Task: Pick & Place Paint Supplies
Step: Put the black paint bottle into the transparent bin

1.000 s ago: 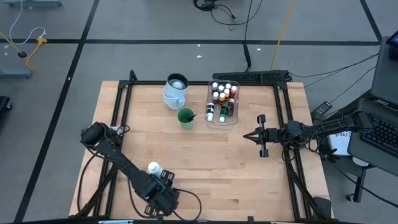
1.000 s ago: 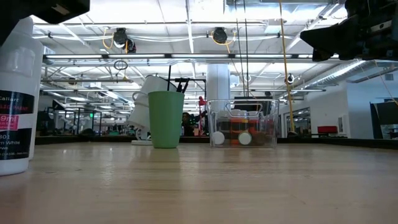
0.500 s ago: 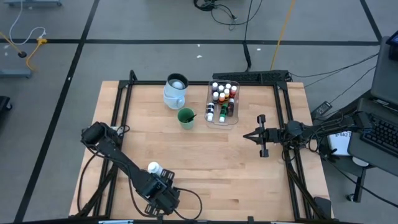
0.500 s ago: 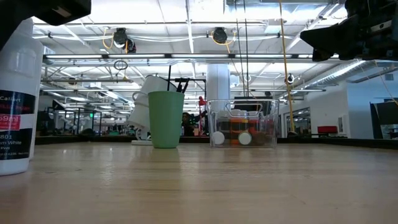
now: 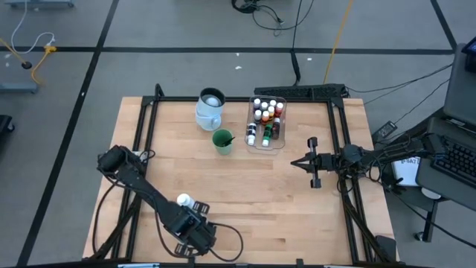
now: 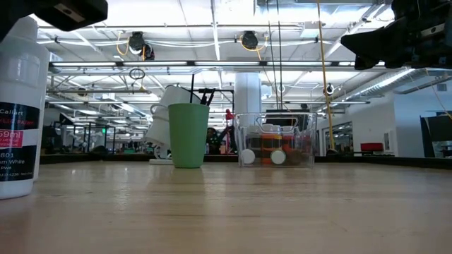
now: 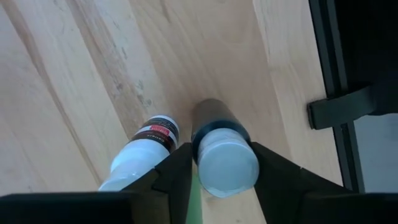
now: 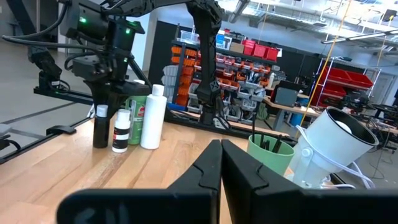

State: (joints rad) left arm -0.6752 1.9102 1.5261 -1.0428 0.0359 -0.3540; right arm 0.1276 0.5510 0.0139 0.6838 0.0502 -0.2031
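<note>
My left gripper [image 5: 190, 227] is near the table's near edge, pointing down, shut on a dark bottle with a pale cap [image 7: 224, 158]. Beside it stand a small white bottle with a black and red label [image 7: 142, 154], a green bottle [image 8: 137, 118] and a taller white bottle [image 8: 153, 115], all on their bases. The small white bottle [image 6: 19, 113] fills the low view's left edge. Several tiny paint bottles lie in the clear tub [image 5: 266, 123]. Dark brush handles stick out of the green cup [image 5: 222, 140]. My right gripper [image 5: 294, 162] waits shut at the table's right side. My left gripper pinches the dark bottle at its capped top [image 7: 225, 163], one finger [image 7: 177, 174] on each side. The fingers come from above, pointing down. The bottle [image 8: 99, 127] stands upright below them, its base on the table.
The pale-blue jug [image 5: 210, 108] sits tilted beside the green cup near the far edge. A black frame rail [image 7: 336, 74] runs close to the left gripper. Bare wood [image 5: 253, 193] stretches between the two arms.
My left gripper has closed on the dark bottle. The right arm has kept still.
</note>
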